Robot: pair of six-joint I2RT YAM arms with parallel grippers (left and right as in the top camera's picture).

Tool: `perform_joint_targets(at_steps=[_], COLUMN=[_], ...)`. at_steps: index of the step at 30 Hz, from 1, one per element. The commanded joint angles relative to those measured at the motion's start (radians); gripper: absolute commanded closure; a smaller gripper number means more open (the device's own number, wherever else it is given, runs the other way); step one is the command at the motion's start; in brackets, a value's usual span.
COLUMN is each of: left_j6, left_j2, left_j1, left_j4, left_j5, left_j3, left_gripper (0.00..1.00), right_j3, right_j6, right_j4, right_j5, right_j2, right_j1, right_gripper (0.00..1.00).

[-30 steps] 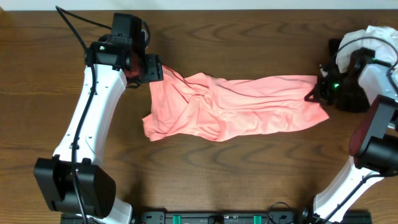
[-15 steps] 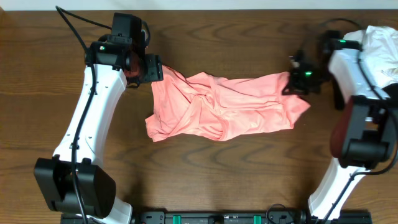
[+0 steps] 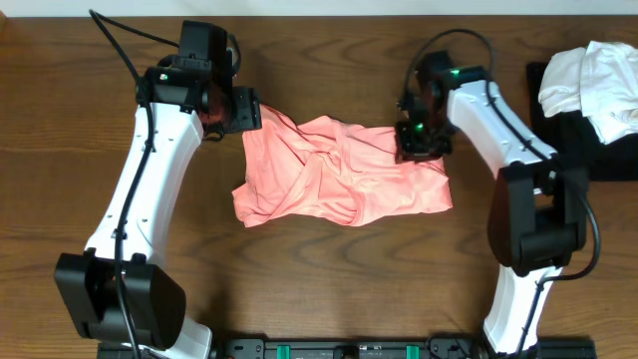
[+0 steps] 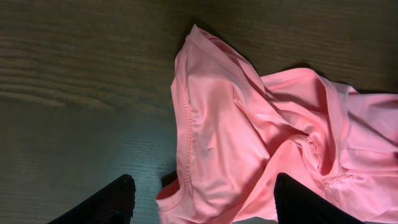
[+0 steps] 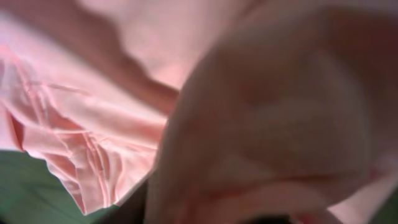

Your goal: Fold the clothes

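Salmon-pink garment (image 3: 339, 179) crumpled mid-table, dark wooden table (image 3: 329, 289), left gripper (image 3: 251, 110) at its top-left corner, fingers (image 4: 115, 200) spread wide, hem between them, bases cut off by frame, right gripper (image 3: 420, 142) on its right edge, wrist view smothered in blurred cloth, grip impossible to tell, white clothes (image 3: 593, 70) far right.

Pink garment (image 3: 334, 175) — crumpled, lying mid-table, white clothes (image 3: 590, 75) far right

Blurred shirt (image 5: 249, 112) fills the right wrist view, hiding the right hand (image 3: 420, 141). The left hand (image 4: 211, 200) is cut by the bottom edge. Overhead, white clothes (image 3: 596, 75) run off the upper right.
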Motion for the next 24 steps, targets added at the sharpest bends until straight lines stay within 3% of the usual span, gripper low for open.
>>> perform_joint_targets(at_steps=[1,3,11,14,20,24], left_j6=[0.006,0.006,0.005,0.005,0.005,0.005], left_j2=[0.009,0.01,0.027,0.039,0.05,0.05], left_j1=[0.005,0.005,0.005,0.005,0.005,0.005], left_j4=[0.001,0.005,0.016,0.015,0.017,0.024], left_j5=[-0.016,-0.016,-0.016,-0.015,-0.016,-0.016], left_j3=[-0.013,-0.014,-0.018,-0.018,-0.018,-0.018], left_gripper=[0.28,0.28,0.28,0.28,0.28,0.28], right_j3=[0.016,0.016,0.04,0.043,0.046,0.076], right_j6=[0.022,0.025,-0.022,-0.073,-0.145,-0.119], right_j4=[0.008,0.011,0.005,0.003,-0.014,-0.013], right_j5=[0.023,0.018,-0.171,-0.253,-0.261,-0.202], right_j2=[0.006,0.006,0.006,0.006,0.006,0.005], right_j1=[0.042,0.057,0.065,0.072,0.105,0.108], right_gripper=[0.43,0.38,0.51,0.51,0.51,0.54])
